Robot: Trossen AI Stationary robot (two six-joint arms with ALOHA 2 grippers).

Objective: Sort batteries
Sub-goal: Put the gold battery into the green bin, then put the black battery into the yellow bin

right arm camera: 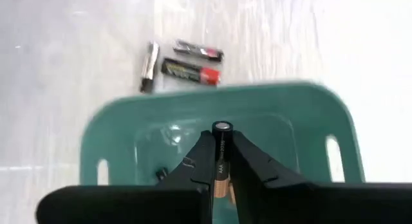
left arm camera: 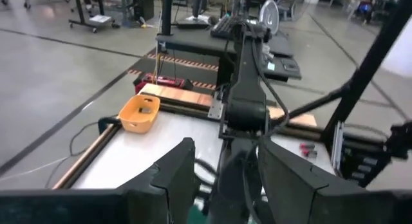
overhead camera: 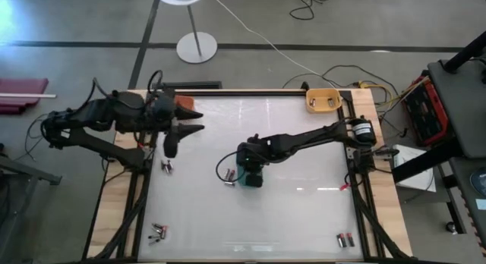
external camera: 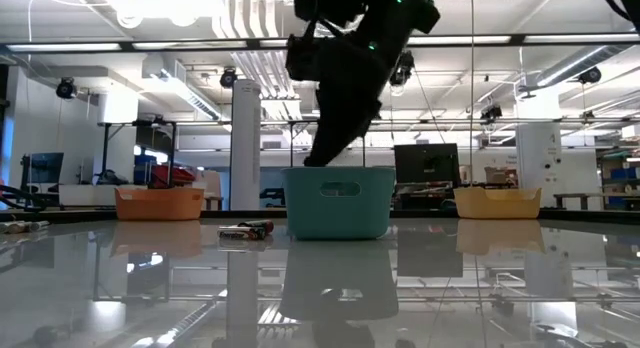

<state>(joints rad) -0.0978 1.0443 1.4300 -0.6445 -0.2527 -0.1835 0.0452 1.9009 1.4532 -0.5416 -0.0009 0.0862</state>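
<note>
When you look down from the high view, your right hand [overhead camera: 250, 173] hangs over the teal bin [overhead camera: 251, 178] mid-tabletop [overhead camera: 288, 211], while the left hand [overhead camera: 186, 120] waits with fingers apart near the far left corner. Loose batteries [overhead camera: 227, 174] lie just beside the bin, with more near the edges. At table height, the right arm drops into the bin [external camera: 338, 202]. Through the right wrist, the fingers are clamped on one battery [right arm camera: 222, 156], upright above the bin [right arm camera: 116, 137]; three batteries [right arm camera: 183, 64] lie beyond.
</note>
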